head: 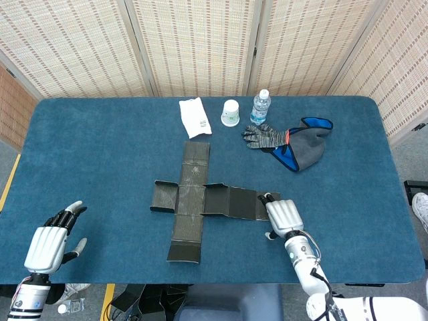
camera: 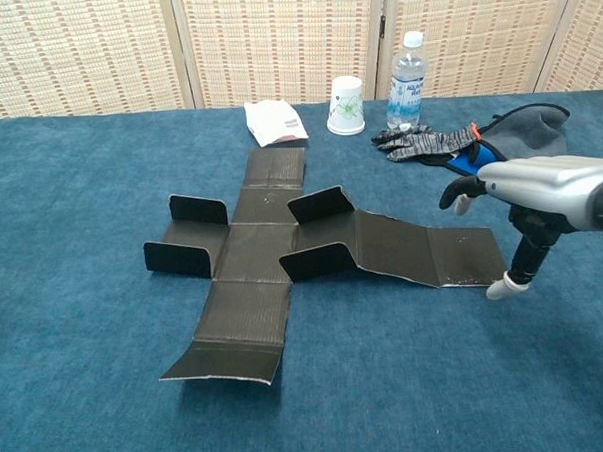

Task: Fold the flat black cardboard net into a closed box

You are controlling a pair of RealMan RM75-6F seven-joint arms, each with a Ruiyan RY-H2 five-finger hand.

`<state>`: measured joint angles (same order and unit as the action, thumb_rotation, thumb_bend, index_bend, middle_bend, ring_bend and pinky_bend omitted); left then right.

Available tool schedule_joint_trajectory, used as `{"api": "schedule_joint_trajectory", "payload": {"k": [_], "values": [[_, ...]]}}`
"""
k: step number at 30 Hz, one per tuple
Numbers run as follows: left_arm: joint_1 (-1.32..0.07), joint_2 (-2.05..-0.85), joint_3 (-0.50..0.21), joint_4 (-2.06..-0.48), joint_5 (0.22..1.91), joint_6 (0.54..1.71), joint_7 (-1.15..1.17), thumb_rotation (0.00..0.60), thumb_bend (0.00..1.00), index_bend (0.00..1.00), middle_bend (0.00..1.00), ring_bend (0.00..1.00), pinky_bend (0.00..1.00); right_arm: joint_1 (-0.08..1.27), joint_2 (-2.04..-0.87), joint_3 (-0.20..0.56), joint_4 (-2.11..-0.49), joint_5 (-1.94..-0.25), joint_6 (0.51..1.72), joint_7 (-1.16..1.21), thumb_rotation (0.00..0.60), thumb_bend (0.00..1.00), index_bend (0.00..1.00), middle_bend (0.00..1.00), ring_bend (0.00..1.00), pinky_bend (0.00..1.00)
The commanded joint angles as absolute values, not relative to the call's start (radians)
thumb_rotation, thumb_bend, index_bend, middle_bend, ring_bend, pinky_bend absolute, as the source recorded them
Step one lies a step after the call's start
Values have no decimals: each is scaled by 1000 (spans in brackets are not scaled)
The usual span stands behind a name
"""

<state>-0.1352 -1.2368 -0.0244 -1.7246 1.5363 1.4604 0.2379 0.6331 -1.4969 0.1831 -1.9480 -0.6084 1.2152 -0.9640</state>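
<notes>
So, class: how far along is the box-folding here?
Barely begun. Done: only small side flaps of the cardboard net stand up. In hand: the right hand hovers at its long arm's end, holding nothing; the left hand waits aside. Left: all folding and closing.

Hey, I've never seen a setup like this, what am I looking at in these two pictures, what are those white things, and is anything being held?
The white things are mechanical hands on two robot arms, steered by a person. One picture looks down from the robot's head, the other looks forward from its chest.

On the blue cloth-covered table lies a flat black cardboard net, a cross-shaped cutout with some flaps standing up, meant to be folded into a box. Behind it are a white folded packet, a white paper cup, a clear plastic water bottle, a grey knitted glove and a grey-and-blue mitt.

The right hand is over the net's right end, fingers apart, holding nothing; I cannot tell whether it touches. The left hand is open near the table's front left edge.
</notes>
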Motion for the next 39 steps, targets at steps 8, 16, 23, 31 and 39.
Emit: {"api": "schedule_joint_trajectory", "payload": {"k": [8,16,23,31,39], "values": [[-140,-1236,-23,-1712,1544,1457,219,600,274,174,160,208,348,732,-1661,224,-1804,-486,1314,-1023,600,0,119,161,841,1000],[-142,-1236,-23,-1706,1541,1454,214,600,274,174,160,207,348,778,-1734,259,-1714,-434,1320,-1024,600,0,88,156,841,1000],[-148,-1234,-21,-1701,1541,1442,207,600,274,174,160,204,348,824,-1796,293,-1658,-388,1334,-1046,600,0,56,144,839,1000],[-152,-1236,-21,-1682,1537,1436,200,600,274,174,158,199,348,864,-1848,319,-1590,-350,1329,-1066,600,0,52,144,839,1000],[-156,-1247,-22,-1656,1540,1435,218,600,274,174,158,196,344,893,-1886,335,-1542,-325,1316,-1075,600,0,52,144,838,1000]]}}
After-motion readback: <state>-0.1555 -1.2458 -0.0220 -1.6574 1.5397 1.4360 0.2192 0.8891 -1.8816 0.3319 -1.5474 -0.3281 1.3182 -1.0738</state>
